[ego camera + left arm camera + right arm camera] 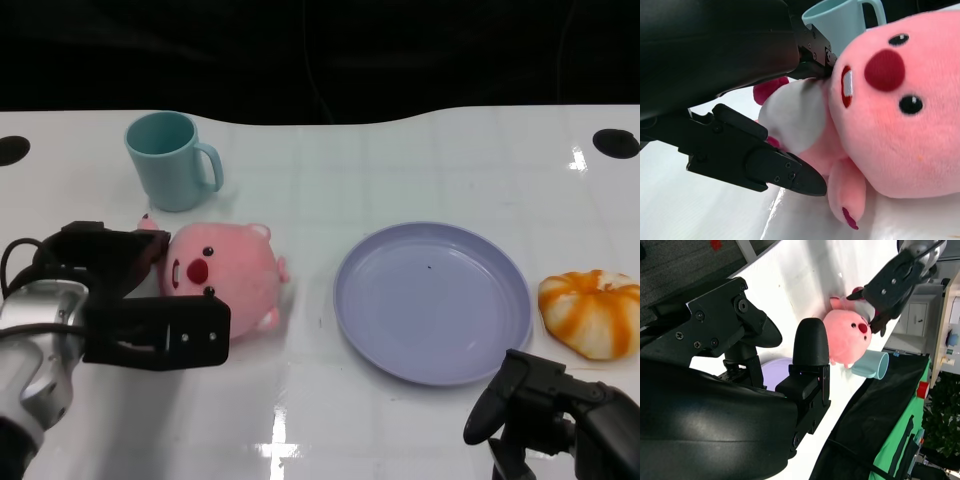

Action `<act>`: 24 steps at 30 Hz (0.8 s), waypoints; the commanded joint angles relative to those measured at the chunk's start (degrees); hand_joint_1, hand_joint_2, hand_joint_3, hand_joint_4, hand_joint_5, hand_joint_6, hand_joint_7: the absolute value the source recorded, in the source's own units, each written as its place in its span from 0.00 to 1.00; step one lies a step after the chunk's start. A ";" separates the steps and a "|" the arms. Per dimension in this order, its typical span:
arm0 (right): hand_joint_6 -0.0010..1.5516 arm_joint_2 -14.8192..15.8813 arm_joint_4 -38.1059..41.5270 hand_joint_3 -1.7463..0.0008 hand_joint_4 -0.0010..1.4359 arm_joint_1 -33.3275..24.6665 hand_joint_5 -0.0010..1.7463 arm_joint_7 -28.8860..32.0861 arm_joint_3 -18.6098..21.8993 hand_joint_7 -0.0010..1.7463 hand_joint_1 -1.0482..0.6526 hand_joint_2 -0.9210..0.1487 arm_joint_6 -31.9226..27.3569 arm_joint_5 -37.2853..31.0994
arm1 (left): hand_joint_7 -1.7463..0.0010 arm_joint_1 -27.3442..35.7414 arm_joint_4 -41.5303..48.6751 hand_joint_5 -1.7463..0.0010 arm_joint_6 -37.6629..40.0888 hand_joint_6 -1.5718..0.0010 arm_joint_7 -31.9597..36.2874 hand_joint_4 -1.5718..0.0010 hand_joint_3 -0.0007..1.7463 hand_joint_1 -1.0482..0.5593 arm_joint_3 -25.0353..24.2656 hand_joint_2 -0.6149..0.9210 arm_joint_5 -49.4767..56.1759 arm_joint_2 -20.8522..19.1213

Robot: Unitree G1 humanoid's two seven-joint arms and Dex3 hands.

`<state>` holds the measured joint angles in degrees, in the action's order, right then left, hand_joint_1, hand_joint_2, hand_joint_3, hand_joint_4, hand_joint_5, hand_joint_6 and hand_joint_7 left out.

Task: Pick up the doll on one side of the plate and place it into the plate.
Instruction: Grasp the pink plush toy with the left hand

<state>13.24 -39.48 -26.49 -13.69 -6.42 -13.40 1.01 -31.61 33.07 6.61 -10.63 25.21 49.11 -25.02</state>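
Left hand sets its open fingers around the pink plush pig doll, red-nosed and black-eyed, lying left of the lavender plate.

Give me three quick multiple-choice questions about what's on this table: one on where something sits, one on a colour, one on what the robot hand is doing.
1. Where does the mug stand?
A. Inside the plate
B. At the far side of the table, behind the pink doll
C. Beside the orange-and-white toy

2. What colour is the plate?
A. Pale purple
B. Bright red
C. Black

3. What is the left robot hand doing?
A. Resting far from everything
B. Holding the mug's handle
C. Its fingers are set around the pink doll

Answers:
1. B: the mug is beyond the doll in the head view.
2. A: its surface is lavender and holds nothing.
3. C: black fingers flank the doll's body.
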 commanded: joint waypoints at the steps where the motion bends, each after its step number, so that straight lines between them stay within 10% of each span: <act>1: 0.36 0.10 -0.50 0.39 0.44 -0.50 0.99 0.21 0.56 0.84 0.59 0.25 0.21 0.28 | 1.00 -2.54 6.34 0.90 -0.55 0.84 2.08 0.87 0.00 0.24 1.58 0.97 -0.03 1.31; 14: 0.37 0.51 -2.44 0.39 0.44 -2.03 0.98 0.07 0.80 0.83 0.58 0.26 -0.33 0.33 | 0.98 -11.68 29.24 0.93 -2.40 0.73 4.99 0.78 0.01 0.30 4.08 0.99 -4.68 9.71; 16: 0.37 0.45 -2.63 0.39 0.44 -2.11 0.99 0.08 0.74 0.83 0.58 0.25 -0.28 0.36 | 0.96 -11.98 31.62 0.92 -3.11 0.50 4.89 0.54 0.04 0.38 3.37 1.00 -6.54 10.78; 20: 0.37 0.48 -2.88 0.38 0.44 -2.30 0.99 0.09 0.63 0.83 0.59 0.25 -0.30 0.24 | 0.93 -11.73 34.47 0.88 -4.14 0.34 5.51 0.36 0.05 0.42 3.42 1.00 -8.33 11.54; 22: 0.37 0.48 -3.00 0.38 0.44 -2.39 0.99 0.06 0.63 0.84 0.58 0.26 -0.41 0.33 | 0.85 -11.18 34.78 0.35 -4.93 0.26 6.24 0.48 0.08 0.46 3.50 1.00 -8.79 11.39; 24: 0.37 0.43 -2.83 0.38 0.44 -2.26 0.99 0.05 0.69 0.84 0.58 0.26 -0.37 0.41 | 0.79 -10.31 34.78 0.21 -5.88 0.29 8.30 0.54 0.11 0.48 3.81 1.00 -8.90 11.16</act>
<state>13.37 -41.75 -28.59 -13.68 -6.34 -13.48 1.09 -46.16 66.03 1.76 -1.38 27.92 40.37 -14.83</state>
